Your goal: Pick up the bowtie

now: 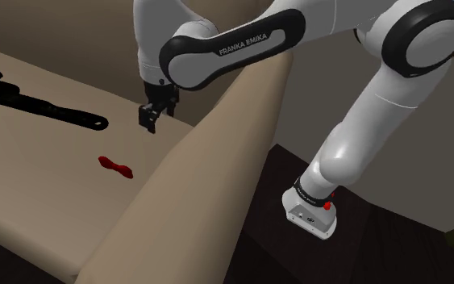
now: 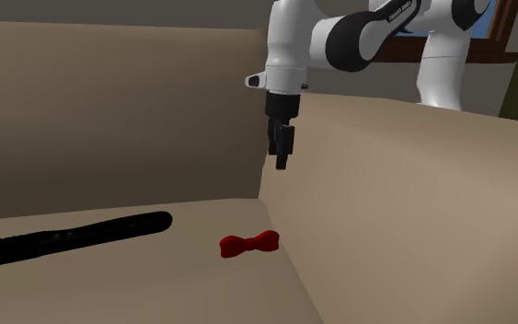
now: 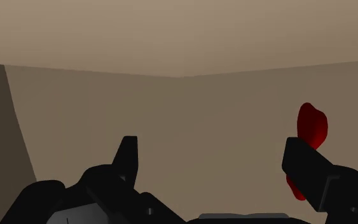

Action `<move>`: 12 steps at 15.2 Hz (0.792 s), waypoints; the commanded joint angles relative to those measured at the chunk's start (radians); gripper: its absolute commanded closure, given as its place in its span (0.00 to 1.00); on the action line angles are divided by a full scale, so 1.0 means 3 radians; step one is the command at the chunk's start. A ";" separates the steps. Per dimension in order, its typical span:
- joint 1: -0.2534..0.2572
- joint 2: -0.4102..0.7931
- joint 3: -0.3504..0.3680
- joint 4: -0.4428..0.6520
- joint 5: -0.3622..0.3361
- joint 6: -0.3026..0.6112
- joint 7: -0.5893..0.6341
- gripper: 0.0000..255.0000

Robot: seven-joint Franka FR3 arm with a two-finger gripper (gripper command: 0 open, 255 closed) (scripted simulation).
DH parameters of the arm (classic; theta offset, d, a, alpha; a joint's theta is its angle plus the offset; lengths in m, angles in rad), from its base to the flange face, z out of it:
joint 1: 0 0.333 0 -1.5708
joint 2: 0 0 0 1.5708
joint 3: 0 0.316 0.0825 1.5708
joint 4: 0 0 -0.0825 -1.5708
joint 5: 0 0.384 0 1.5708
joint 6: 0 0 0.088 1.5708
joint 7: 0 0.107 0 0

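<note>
Gripper (image 1: 154,113) wide open & empty above the beige seat (image 1: 39,194); red bowtie (image 1: 116,166) lies flat near the armrest (image 1: 209,161), offset behind one finger, so a straight drop prob misses or pins it.

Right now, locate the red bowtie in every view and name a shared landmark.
Shoulder view: bowtie on the tan seat, left of centre, below the black tool's tip.
Second exterior view: bowtie low centre, right of that tool.
Wrist view: bowtie partly behind one finger.
Shared landmark: the open gripper, above the seat.
</note>
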 commanded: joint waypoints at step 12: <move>0.0652 0.1693 0.0050 0.1432 -0.0712 -0.0076 0.0705 0.00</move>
